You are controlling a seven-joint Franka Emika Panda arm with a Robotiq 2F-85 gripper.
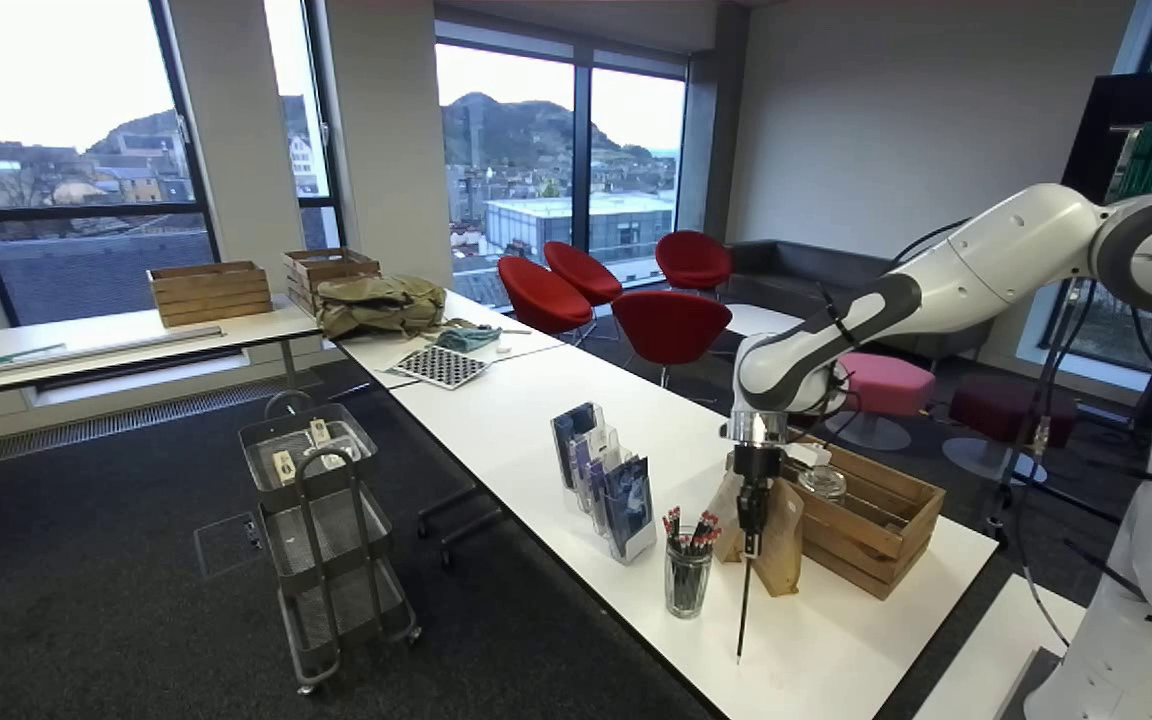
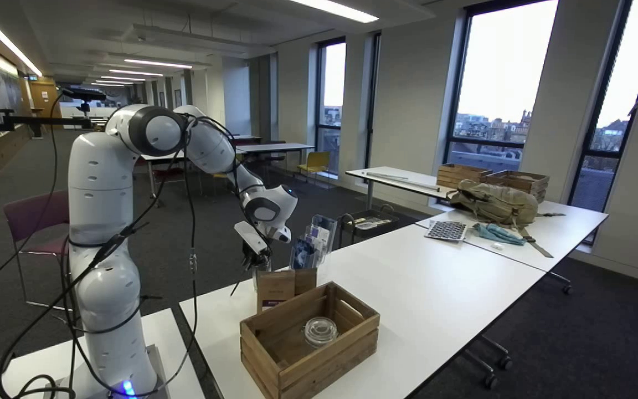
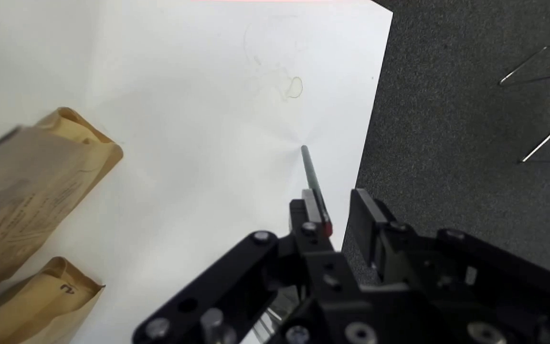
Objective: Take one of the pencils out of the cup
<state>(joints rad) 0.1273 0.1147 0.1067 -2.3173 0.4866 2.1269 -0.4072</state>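
Mid-frame in the wrist view, a pencil (image 3: pixel 312 176) is leaning ungripped against one jaw of the part-spread Robotiq gripper (image 3: pixel 335 204); likely light, stiff, best pinched below its red end.

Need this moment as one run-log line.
gripper: open; pencil: out of cup, alongside one jaw, unclamped, table contact unclear; other pencils: in cup

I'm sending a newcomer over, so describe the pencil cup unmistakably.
On the long white table, find the wooden crate nearest the robot. Beside it stand brown paper bags, and next to those the cup. Unlike its neighbours, it bristles with red-ended pencils.
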